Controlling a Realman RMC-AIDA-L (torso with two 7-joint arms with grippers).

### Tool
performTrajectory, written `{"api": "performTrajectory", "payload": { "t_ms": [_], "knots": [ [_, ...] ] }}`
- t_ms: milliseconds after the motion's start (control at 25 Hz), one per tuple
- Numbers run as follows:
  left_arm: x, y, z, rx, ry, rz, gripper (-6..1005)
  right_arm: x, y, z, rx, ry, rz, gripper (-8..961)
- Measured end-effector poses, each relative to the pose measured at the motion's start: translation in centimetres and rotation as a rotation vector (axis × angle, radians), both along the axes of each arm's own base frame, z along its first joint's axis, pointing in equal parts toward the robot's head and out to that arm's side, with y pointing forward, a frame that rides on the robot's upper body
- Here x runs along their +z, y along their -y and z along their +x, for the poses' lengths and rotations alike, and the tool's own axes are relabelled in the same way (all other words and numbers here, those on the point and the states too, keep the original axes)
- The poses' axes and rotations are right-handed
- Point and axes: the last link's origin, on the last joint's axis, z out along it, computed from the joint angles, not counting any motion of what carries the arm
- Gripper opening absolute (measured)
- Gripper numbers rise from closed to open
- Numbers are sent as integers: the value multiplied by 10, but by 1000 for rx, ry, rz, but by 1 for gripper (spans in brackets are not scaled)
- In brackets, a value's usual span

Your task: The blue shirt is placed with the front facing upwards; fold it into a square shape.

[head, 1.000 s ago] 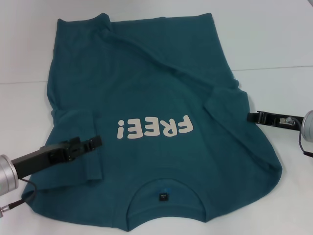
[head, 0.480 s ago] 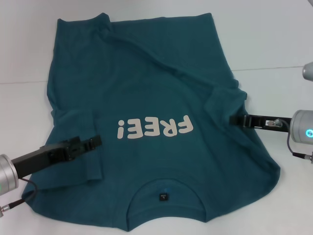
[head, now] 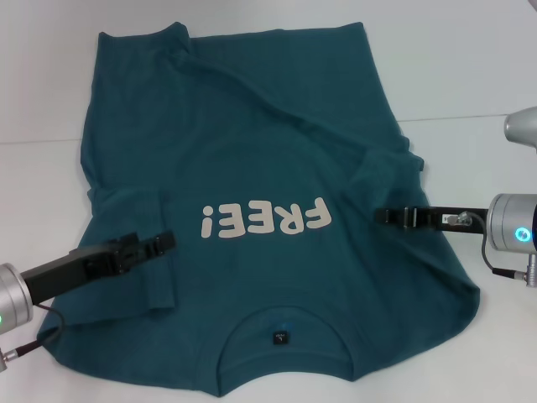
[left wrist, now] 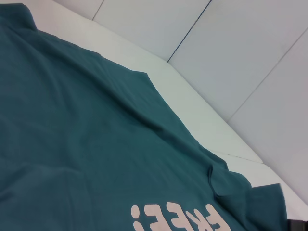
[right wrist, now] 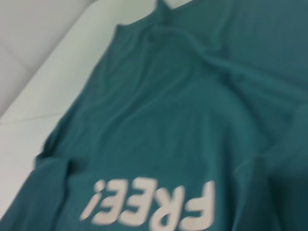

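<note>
white table [head: 470, 75], seam lines across it

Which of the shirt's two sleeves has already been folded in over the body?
Both. The sleeve on the robot's left lies doubled over the blue shirt, under the left gripper. The right sleeve also lies folded inward, under the right gripper.

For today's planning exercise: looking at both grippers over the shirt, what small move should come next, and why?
Probably bring the right gripper further in over the blue shirt, since its right sleeve already lies folded inward, like the left sleeve under the left gripper.
</note>
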Motion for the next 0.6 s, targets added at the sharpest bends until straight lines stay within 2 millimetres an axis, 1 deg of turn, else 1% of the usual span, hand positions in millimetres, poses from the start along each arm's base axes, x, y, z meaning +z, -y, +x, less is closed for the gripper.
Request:
{"api": "performTrajectory", "payload": {
  "t_ms": [80,240,360,440,600],
  "knots": [
    [0,0,0,1,-1,1,906,-1,3,-4,33,-9,-25,4],
    [0,-1,0,2,-2,2,906,-1,5,-5,56,-16,-40,93],
    [0,-1,0,2,-1,2,906,5,5,-3,53,-25,-25,160],
    [0,0,0,0,1,1,907,12,5,-2,53,-43,0,403],
    [1,1,1,-10,4,-8,907,27,12,0,104,-97,57,568]
  ]
}}
